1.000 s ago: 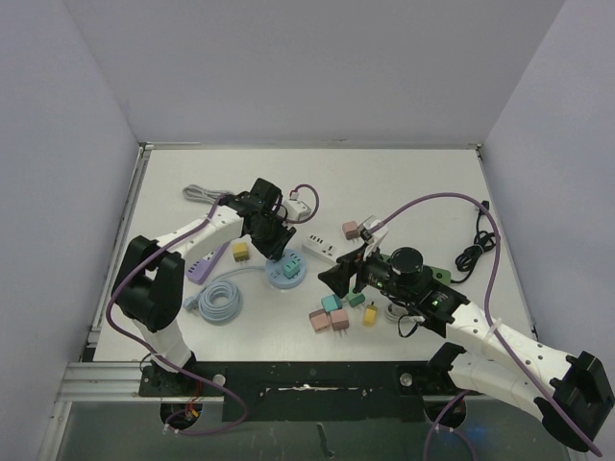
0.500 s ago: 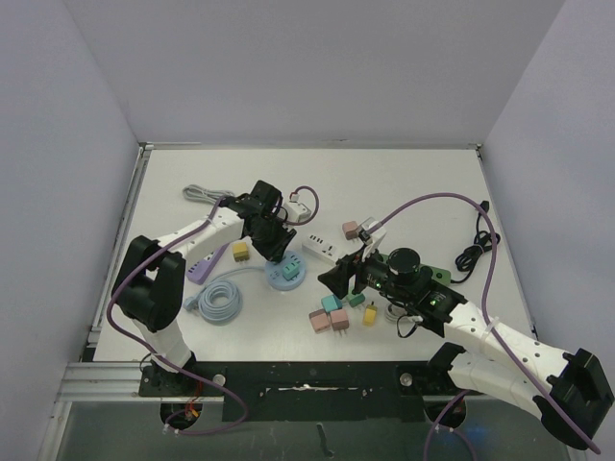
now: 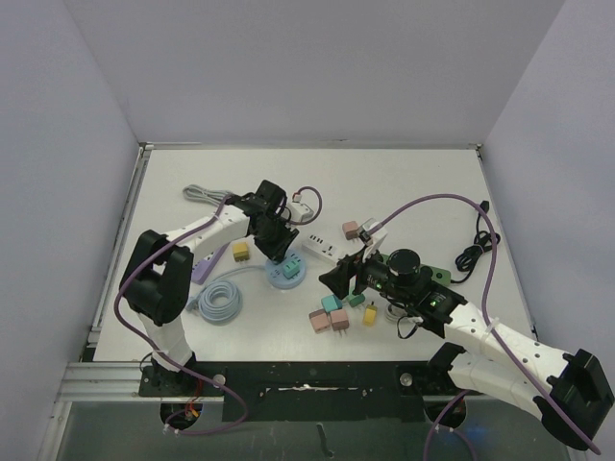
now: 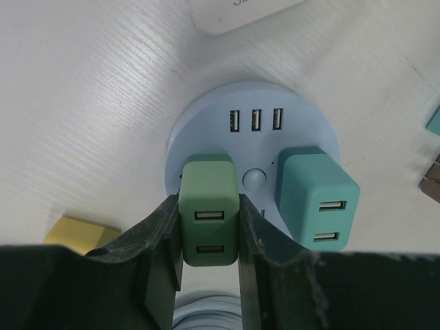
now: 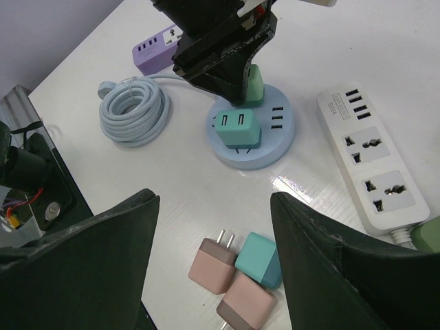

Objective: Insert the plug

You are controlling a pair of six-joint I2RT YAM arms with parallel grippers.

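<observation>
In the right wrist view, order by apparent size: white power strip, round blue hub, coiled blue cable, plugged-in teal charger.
1. White plastic power strip.
2. Round blue plastic hub, coiled blue cable: nearly alike.
3. Teal square charger.

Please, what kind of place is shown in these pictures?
Probably a robot lab bench: a white table enclosed by plain walls, two arms bolted at its edge, and loose plugs beside a power strip.

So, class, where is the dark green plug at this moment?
In the left wrist view, the dark green plug sits clamped in the left pincer on the round blue hub, left of the teal plug.
</observation>
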